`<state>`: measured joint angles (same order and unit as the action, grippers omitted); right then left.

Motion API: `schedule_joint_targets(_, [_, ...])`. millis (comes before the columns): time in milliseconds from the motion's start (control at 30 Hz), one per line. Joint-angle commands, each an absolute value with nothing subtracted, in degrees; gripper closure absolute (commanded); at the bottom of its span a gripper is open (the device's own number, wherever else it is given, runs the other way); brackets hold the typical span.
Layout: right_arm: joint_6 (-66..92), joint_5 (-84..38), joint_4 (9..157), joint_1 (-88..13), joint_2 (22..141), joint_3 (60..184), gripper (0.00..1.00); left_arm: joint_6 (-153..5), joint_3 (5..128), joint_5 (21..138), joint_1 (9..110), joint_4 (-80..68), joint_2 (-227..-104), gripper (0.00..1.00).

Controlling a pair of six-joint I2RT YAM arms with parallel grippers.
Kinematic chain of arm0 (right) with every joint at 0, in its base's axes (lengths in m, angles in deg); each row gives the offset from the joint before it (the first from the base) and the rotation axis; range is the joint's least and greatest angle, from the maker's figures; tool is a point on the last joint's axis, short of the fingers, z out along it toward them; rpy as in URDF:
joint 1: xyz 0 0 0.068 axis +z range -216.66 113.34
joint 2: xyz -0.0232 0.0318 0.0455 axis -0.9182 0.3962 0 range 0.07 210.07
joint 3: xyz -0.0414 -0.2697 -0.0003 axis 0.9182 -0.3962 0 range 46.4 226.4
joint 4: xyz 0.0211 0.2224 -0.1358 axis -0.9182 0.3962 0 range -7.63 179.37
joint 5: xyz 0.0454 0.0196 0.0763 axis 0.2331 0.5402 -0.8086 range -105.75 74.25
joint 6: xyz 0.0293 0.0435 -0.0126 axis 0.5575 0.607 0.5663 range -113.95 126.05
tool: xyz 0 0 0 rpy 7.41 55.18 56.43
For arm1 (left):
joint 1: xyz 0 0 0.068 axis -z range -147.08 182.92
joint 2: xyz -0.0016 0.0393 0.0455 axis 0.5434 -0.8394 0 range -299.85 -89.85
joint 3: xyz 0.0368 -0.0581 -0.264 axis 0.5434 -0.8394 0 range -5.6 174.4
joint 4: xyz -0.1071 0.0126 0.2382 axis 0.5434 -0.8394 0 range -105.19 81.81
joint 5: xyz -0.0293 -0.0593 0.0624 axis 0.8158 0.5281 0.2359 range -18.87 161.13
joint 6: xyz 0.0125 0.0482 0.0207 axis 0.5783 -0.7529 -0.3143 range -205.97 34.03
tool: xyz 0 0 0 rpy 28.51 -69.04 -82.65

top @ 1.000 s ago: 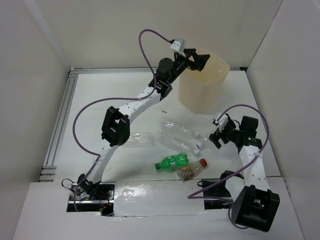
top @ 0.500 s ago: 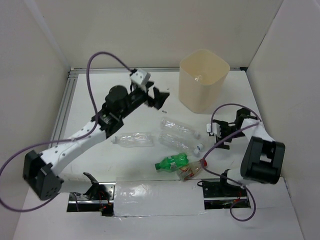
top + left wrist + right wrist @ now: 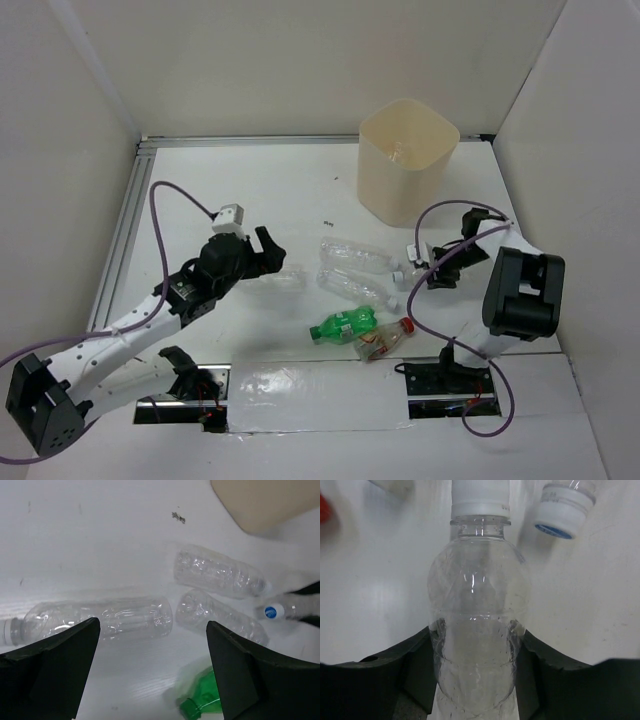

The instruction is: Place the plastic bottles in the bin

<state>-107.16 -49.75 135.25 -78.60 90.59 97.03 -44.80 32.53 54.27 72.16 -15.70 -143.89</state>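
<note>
Where the left gripper point(image 3: 270, 250) hangs: well above the table point(image 3: 200, 170), tipped down at the bottles, touching nothing as far as I can see.
Left fingers point(image 3: 55, 670): spread wide, just air between them.
Long bottle point(image 3: 105, 621): clear, lying flat and crosswise right under that gap. Its neck end is tucked behind the left finger and its base sits about mid-gap.
Clear bottle point(image 3: 217, 572): flat on the table, ahead of the left gripper toward its right finger.
Second clear bottle point(image 3: 220, 619): just beside that one, a bit nearer the right finger, also lying down.
Green bottle point(image 3: 343, 324): on its side, close in by the left gripper's right finger. The wrist view only catches a bit of it at the bottom edge.
Red-cap bottle point(image 3: 385, 340): brownish label, right up against the green one on the side away from the left gripper.
Right gripper point(image 3: 437, 268): low by the table, pinching a bottle.
Right fingers point(image 3: 405, 675): pressed on both sides of the body.
Pinched bottle point(image 3: 477, 605): clear, with its white cap pointing straight away from the right gripper. Can't tell if it's off the table.
Blue-topped cap point(image 3: 565, 505): just past the pinched bottle, off to one side.
Bin point(image 3: 400, 200): upright, cream, well apart from both grippers, way out ahead of the left one past its right finger.
</note>
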Motion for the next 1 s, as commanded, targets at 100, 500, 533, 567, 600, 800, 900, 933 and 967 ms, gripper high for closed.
schedule_joint_targets(100, [-117.2,-69.0,157.9,-79.6,80.8,111.3,0.67,-21.3,38.7,45.5,72.4,-26.8,-145.4,0.0])
schedule_joint_targets(500, [-51.7,-86.2,98.8,-66.8,70.1,118.7,0.71,7.1,52.1,55.9,70.7,-47.2,-158.6,0.0])
schedule_joint_targets(533, [-46.2,-84.1,92.5,-64.8,71.4,122.0,0.71,9.2,50.9,56.5,70.2,-47.8,-157.8,0.0])
schedule_joint_targets(567, [-43.5,-83.4,92.5,-63.9,72.9,122.1,0.71,10.2,50.3,56.5,70.2,-47.8,-157.8,0.0])
schedule_joint_targets(600, [-41.9,-83.4,91.3,-63.9,74.7,127.8,0.74,11.1,49.8,56.5,69.4,-48.5,-157.1,0.0])
schedule_joint_targets(800, [-26.0,-76.1,80.1,-62.4,86.1,140.5,0.75,12.9,42.2,59.5,65.4,-45.6,-156.6,0.0])
schedule_joint_targets(900, [-25.2,-73.3,83.1,-62.4,93.0,148.5,0.71,11.7,40.7,59.5,64.7,-41.1,-157.5,0.0])
schedule_joint_targets(933, [-24.1,-73.3,83.9,-63.3,94.8,150.3,0.7,11.7,40.7,58.7,64.6,-40.4,-158.3,0.0])
schedule_joint_targets(967, [-23.0,-72.6,84.6,-63.3,96.3,152.5,0.68,11.0,40.7,58.7,64.0,-39.6,-159.2,0.0])
